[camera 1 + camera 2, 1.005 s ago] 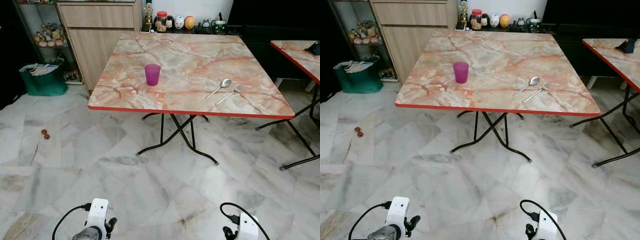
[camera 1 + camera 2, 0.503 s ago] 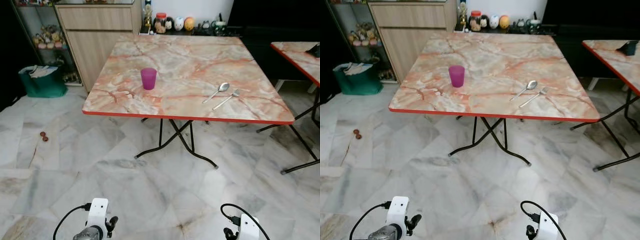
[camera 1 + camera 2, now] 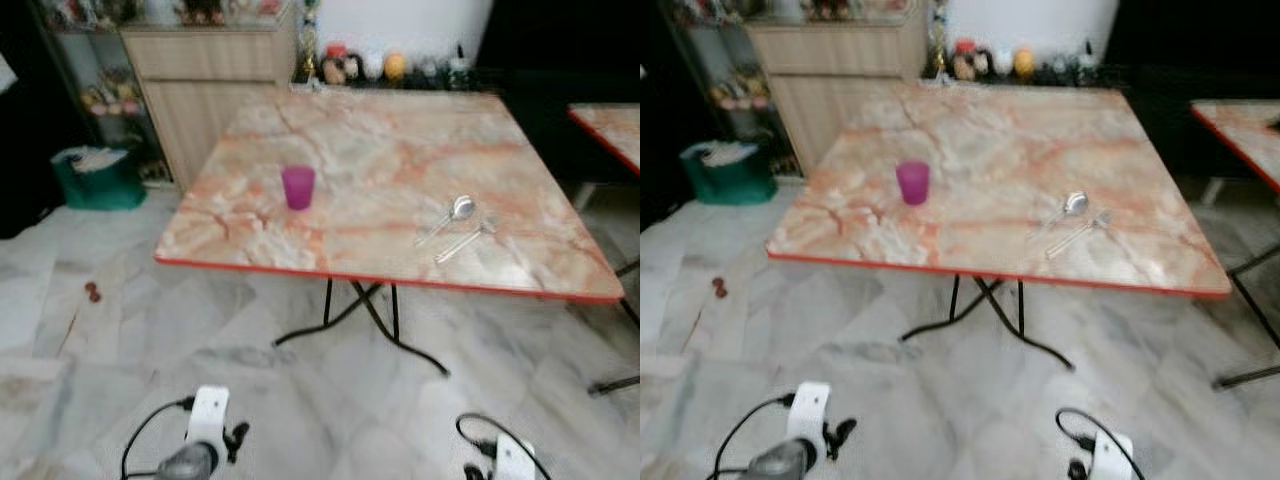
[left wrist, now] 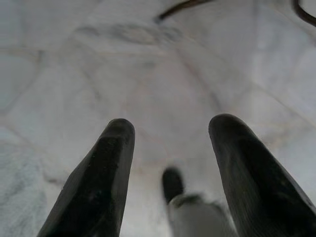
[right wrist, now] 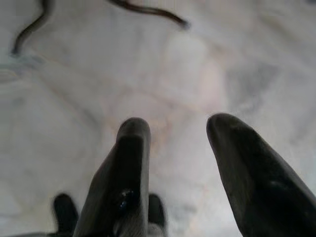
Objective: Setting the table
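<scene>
A marble-patterned table (image 3: 370, 140) with a red edge stands ahead of me. A purple cup (image 3: 298, 187) sits upright near its left front. A spoon (image 3: 452, 214) and a fork (image 3: 464, 242) lie side by side toward its right front. Both arms hang low over the floor, well short of the table. My left gripper (image 4: 170, 131) is open with nothing between its fingers, and so is my right gripper (image 5: 177, 131). The eye views are blurred.
A wooden cabinet (image 3: 210, 85) stands behind the table's left, with a green bag (image 3: 98, 178) beside it. Jars and figurines (image 3: 385, 65) line a shelf behind the table. A second table (image 3: 610, 125) stands at the right. Black folding legs (image 3: 360, 315) spread under the table.
The whole picture has shifted and blurred as the camera moves closer to the table. The cup, spoon and fork keep their places on the table. Both grippers still hang low.
</scene>
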